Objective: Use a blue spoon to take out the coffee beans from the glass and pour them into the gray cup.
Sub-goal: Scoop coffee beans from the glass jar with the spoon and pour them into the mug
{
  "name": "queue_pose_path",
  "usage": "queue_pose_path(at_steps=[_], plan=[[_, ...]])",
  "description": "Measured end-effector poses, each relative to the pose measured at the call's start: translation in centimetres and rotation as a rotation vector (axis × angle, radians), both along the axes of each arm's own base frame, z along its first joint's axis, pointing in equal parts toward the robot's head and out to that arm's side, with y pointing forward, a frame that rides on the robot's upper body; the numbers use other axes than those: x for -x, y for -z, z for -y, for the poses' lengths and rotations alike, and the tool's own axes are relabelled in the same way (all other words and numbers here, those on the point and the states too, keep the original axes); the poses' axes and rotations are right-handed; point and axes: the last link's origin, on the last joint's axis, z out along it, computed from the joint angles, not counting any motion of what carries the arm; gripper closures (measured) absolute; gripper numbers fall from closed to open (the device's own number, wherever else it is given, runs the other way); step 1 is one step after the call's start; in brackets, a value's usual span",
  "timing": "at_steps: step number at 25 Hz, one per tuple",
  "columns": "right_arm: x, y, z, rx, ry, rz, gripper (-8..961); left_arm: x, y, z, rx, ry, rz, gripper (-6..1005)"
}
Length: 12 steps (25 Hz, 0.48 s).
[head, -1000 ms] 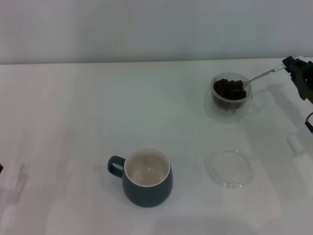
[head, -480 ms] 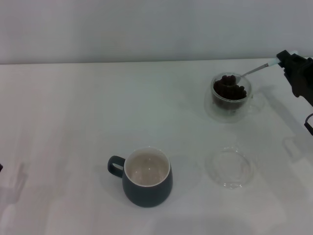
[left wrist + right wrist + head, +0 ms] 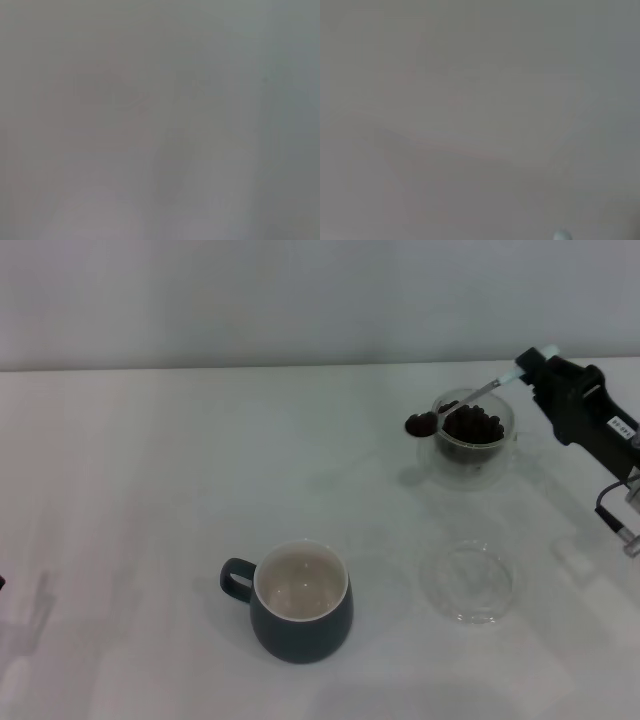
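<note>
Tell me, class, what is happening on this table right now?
The right gripper holds the blue spoon by its handle. The spoon's bowl carries coffee beans and hangs just outside the glass, on the side toward the gray cup, whose visible inside looks empty. The left arm is out of view.

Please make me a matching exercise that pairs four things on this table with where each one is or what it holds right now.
Things:
1. blue spoon
2. gray cup
3. glass
4. flat glass dish

States:
A. lies empty on the table, nearer the robot than the glass
B. held by the right gripper, its bowl loaded with coffee beans just outside the glass rim
C. stands upright with a cream inside and no beans visible
D. holds a heap of dark beans

Pairs: 1-B, 2-C, 3-D, 4-A
</note>
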Motion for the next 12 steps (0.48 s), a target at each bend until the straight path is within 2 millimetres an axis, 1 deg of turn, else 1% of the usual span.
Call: queue_pose_path(at_steps=[6,12], plan=[[1.4,1.1,0.7,0.060,-0.095,-0.001,811,0.0,0.0,-0.2,0.002,0.004,-0.004,120],[3.2,2.8,1.1,0.143,-0.183,0.019,811,-0.1,-0.1,-0.3,0.005,0.010,-0.008,120]])
